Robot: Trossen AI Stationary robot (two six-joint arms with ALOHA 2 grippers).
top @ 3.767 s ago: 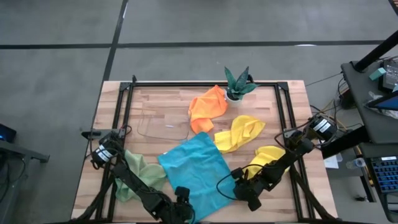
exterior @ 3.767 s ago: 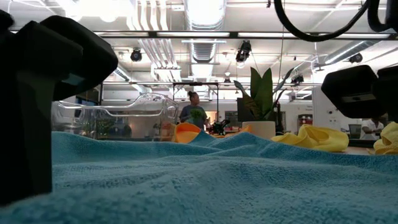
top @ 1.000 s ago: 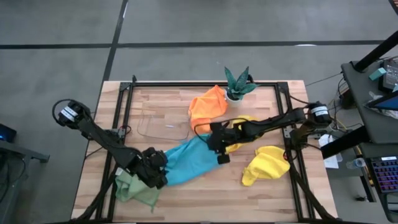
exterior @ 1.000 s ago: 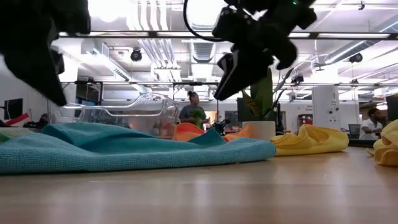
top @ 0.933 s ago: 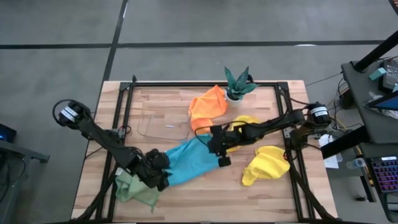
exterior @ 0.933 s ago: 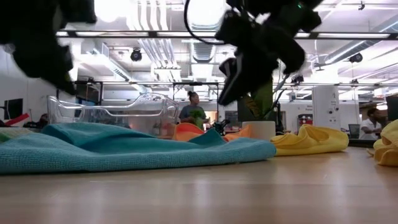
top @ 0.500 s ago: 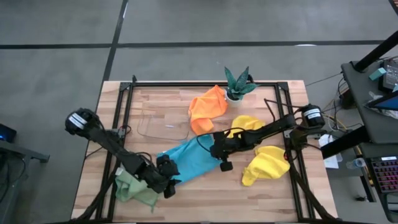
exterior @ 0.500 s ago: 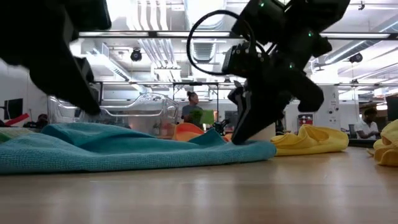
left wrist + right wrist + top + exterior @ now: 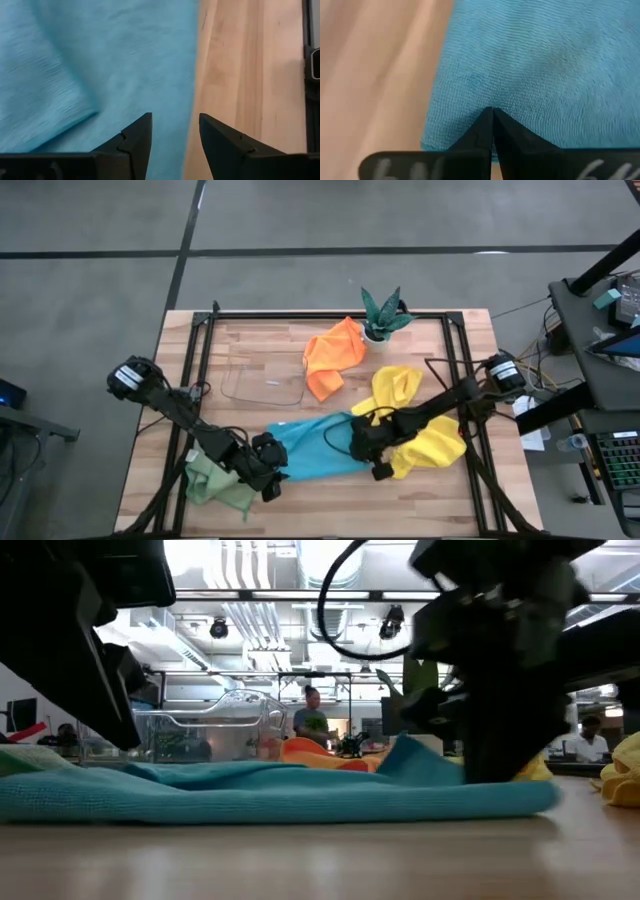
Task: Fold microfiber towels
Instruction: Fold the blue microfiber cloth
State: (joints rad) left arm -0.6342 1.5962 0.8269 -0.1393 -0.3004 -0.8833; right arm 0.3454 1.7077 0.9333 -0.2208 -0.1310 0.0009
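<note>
Left claw (image 9: 172, 132) parted and low; right claw (image 9: 492, 120) pinched tight, low.

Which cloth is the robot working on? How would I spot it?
Look at the wooden table, near its front edge, between the two grippers. The blue towel lies there in a long flat band. It is the only blue cloth; its neighbours are green, yellow and orange.

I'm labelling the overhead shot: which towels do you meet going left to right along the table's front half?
Pale green towel → blue towel → yellow towel.
</note>
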